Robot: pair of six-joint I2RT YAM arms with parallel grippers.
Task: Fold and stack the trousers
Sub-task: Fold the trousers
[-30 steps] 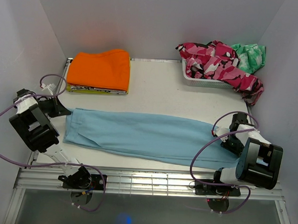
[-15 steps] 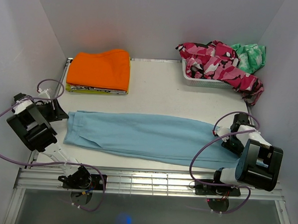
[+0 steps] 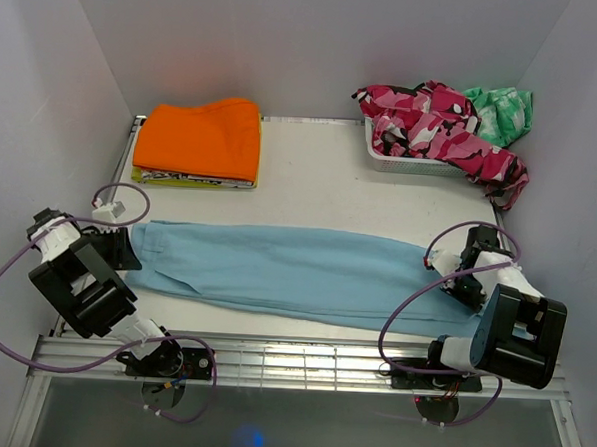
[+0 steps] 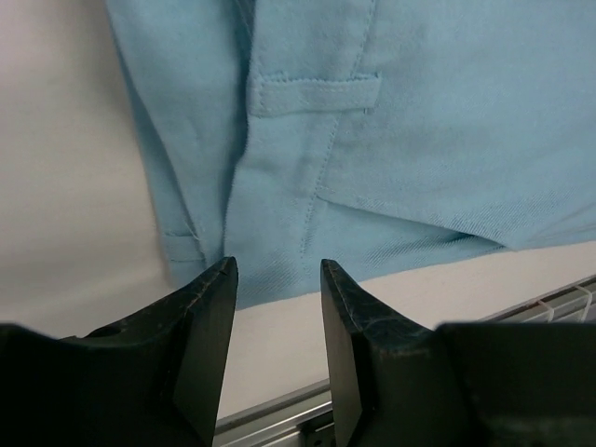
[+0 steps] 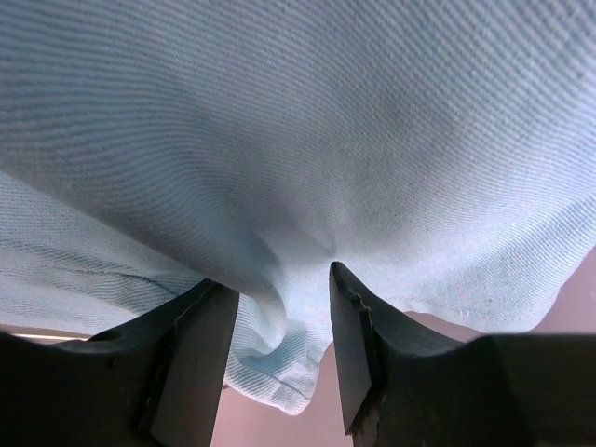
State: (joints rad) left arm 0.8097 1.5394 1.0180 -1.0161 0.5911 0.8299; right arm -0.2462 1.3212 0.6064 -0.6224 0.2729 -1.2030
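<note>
Light blue trousers [image 3: 276, 267] lie flat across the table, folded lengthwise, waist to the left and leg ends to the right. My left gripper [image 3: 118, 246] is at the waist end, open, with the edge of the trousers showing between its fingertips. In the left wrist view the waistband and a belt loop [image 4: 315, 94] lie just beyond the left gripper [image 4: 277, 271]. My right gripper [image 3: 455, 278] is at the leg hems. In the right wrist view its jaws stand apart, and a loose fold of the trousers [image 5: 279, 121] hangs between them at the right gripper [image 5: 279, 277].
A folded orange garment [image 3: 201, 138] tops a stack at the back left. A white basket [image 3: 407, 162] at the back right holds pink camouflage clothing [image 3: 434, 115] and a green piece [image 3: 500, 109]. The table's near rail [image 3: 301, 364] runs close behind both grippers.
My left gripper has opened, let go of the waistband, and shifted nearer along the waist end. The right gripper has barely moved at the hems.
</note>
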